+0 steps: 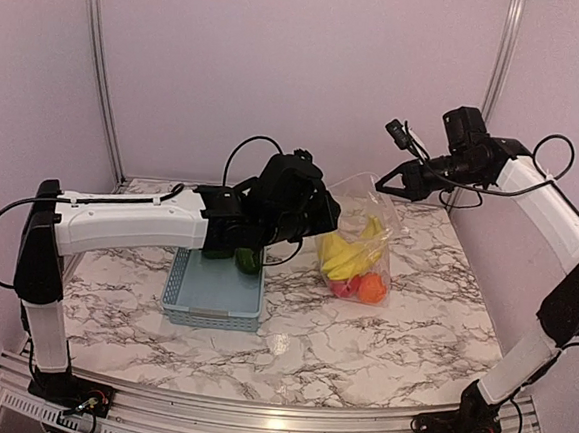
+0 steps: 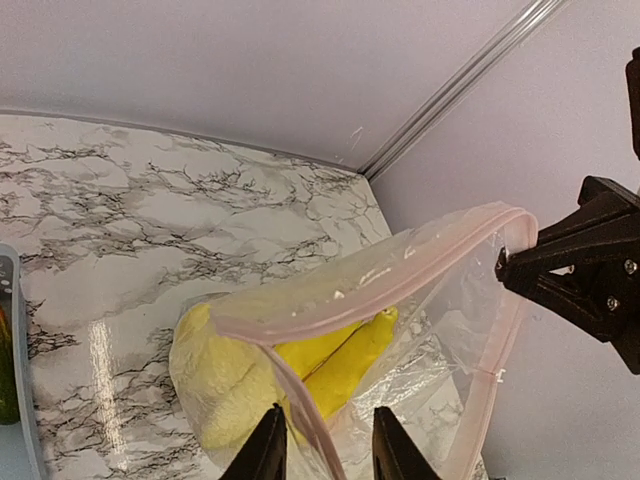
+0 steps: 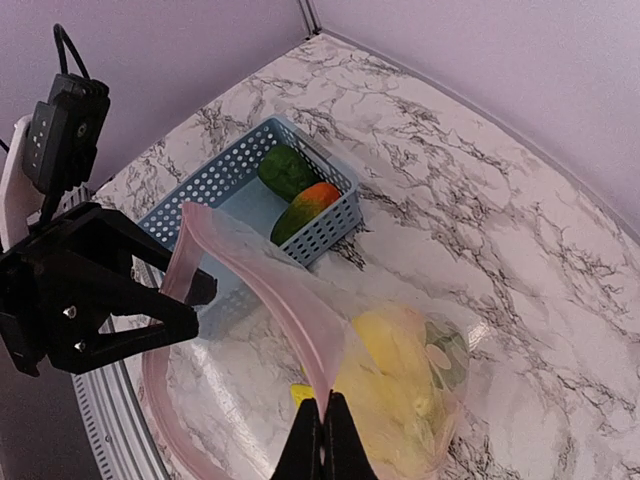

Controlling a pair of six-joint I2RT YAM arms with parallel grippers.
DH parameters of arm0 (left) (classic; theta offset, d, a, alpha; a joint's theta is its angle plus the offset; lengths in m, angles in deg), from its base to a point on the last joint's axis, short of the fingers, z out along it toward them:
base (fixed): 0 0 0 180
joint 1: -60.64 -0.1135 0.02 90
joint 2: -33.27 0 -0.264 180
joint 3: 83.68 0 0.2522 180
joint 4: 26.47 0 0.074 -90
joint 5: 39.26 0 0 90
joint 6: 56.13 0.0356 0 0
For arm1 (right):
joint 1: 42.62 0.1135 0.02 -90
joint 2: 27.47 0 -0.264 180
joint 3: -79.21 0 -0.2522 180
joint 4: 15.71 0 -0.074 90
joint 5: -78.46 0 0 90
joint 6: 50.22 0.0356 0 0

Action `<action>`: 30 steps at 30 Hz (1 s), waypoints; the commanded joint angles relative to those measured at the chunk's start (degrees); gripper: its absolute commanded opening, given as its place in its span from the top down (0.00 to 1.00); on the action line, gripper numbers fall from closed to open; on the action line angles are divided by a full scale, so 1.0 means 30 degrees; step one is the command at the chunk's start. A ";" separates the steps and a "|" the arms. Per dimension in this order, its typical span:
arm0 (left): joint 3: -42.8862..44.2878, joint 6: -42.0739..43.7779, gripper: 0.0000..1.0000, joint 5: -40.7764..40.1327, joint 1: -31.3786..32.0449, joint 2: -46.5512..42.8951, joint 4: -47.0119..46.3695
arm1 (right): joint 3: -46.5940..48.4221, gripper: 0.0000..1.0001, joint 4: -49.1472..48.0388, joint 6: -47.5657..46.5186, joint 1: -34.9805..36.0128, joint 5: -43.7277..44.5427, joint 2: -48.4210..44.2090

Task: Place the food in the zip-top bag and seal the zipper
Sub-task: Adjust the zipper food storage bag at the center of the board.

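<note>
The clear zip-top bag [image 1: 360, 244] lies on the table right of centre, its mouth held up and open. Its pinkish zipper strip [image 2: 380, 285] is unsealed. Inside are yellow bananas [image 2: 345, 365], an orange [image 1: 370, 288] and a red apple [image 1: 342, 289]. My left gripper [image 2: 328, 410] is open, its fingers either side of the near lip of the bag. My right gripper [image 3: 325, 400] is shut on the bag's rim and holds up the far corner; it also shows in the left wrist view [image 2: 505, 265]. A green pepper [image 3: 285, 170] and a green-orange fruit [image 3: 305, 205] lie in the basket.
The grey-blue slatted basket [image 1: 213, 301] stands left of the bag, under my left arm. Walls enclose the marble table at the back and both sides. A metal rail runs along the near edge.
</note>
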 commanded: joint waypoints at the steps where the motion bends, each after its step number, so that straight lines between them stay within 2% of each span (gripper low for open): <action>1: -0.0280 -0.0623 0.71 0.0741 -0.0149 0.0191 -0.0622 | -0.1140 0.96 -0.0190 -0.0541 0.0294 0.0695 -0.0828; 3: -0.0208 -0.0719 0.76 0.0795 -0.0178 0.0371 -0.0802 | -0.1767 0.84 -0.0190 -0.0787 0.0358 0.1523 -0.0893; 5: -0.0227 -0.0826 0.81 0.0833 -0.0204 0.0457 -0.0961 | -0.2310 0.79 -0.0217 -0.0888 0.0371 0.2346 -0.1041; 9: -0.0262 -0.0847 0.83 0.0678 -0.0251 0.0433 -0.1130 | -0.3035 0.72 -0.0158 -0.1088 0.0371 0.3410 -0.1735; 12: -0.0322 -0.0817 0.83 0.0630 -0.0317 0.0404 -0.1230 | -0.3252 0.71 -0.0030 -0.1103 0.0371 0.3960 -0.2192; 14: -0.0307 -0.0795 0.84 0.0698 -0.0343 0.0425 -0.1248 | -0.3323 0.75 -0.0083 -0.0996 0.0371 0.4290 -0.2447; 18: -0.0315 -0.0676 0.84 0.0747 -0.0382 0.0411 -0.1155 | -0.3212 0.99 -0.0211 -0.0718 0.0371 0.5278 -0.2525; 20: -0.0400 -0.0295 0.83 0.0739 -0.0409 0.0285 -0.1208 | -0.2802 1.00 -0.0087 -0.0691 0.0340 0.6425 -0.2369; 21: -0.0431 0.0200 0.79 0.0895 -0.0434 0.0154 -0.1282 | -0.2248 1.00 0.0160 -0.0854 0.0312 0.7249 -0.2239; 24: -0.0653 0.2652 0.37 0.1017 -0.0557 -0.0581 -0.2076 | -0.0340 1.00 -0.0023 -0.1410 0.0139 1.1205 -0.1869; 26: -0.1562 0.4203 0.22 -0.0031 -0.0621 -0.1420 -0.2743 | 0.0390 1.00 -0.0687 -0.1639 0.0133 1.3622 -0.1773; 28: -0.2734 0.4649 0.16 -0.0850 -0.0970 -0.2380 -0.3006 | 0.1079 1.00 -0.0851 -0.1724 0.0136 1.4770 -0.1395; 30: -0.4179 0.4543 0.14 -0.0898 -0.1541 -0.3311 -0.3096 | 0.1719 1.00 -0.0697 -0.1718 0.0038 1.4906 -0.0961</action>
